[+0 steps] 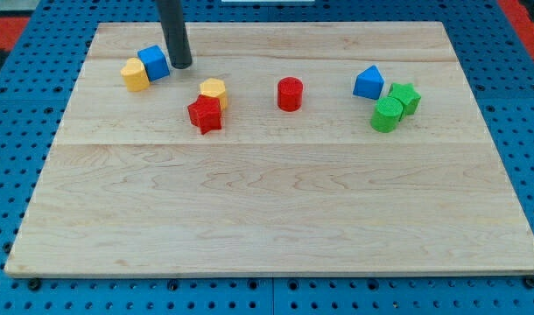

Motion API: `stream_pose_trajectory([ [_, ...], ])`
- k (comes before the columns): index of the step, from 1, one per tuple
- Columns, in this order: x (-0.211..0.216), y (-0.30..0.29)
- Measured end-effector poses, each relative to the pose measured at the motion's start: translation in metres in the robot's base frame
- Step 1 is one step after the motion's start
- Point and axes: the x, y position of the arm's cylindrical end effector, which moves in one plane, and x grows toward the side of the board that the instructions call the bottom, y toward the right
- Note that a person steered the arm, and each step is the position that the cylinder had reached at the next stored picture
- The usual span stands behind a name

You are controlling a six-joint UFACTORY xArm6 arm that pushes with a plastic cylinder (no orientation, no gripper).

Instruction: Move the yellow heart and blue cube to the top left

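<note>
The yellow heart (135,74) and the blue cube (153,62) lie touching each other near the top left of the wooden board (267,210), the cube to the heart's upper right. My tip (181,65) stands just to the right of the blue cube, close to it or touching its right side. The rod rises from there out of the view's top.
A yellow hexagon block (214,92) and a red star (205,115) touch right of and below my tip. A red cylinder (290,94) sits at top centre. A blue triangular block (368,83), a green star (404,97) and a green cylinder (387,115) cluster at the top right.
</note>
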Motion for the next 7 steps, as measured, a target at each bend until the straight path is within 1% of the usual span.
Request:
stream_pose_trajectory([
  [1, 0.048, -0.017],
  [2, 0.013, -0.061],
  [3, -0.028, -0.065],
  [4, -0.013, -0.039],
  [5, 0.021, -0.023],
  [6, 0.012, -0.113],
  [7, -0.029, -0.108],
])
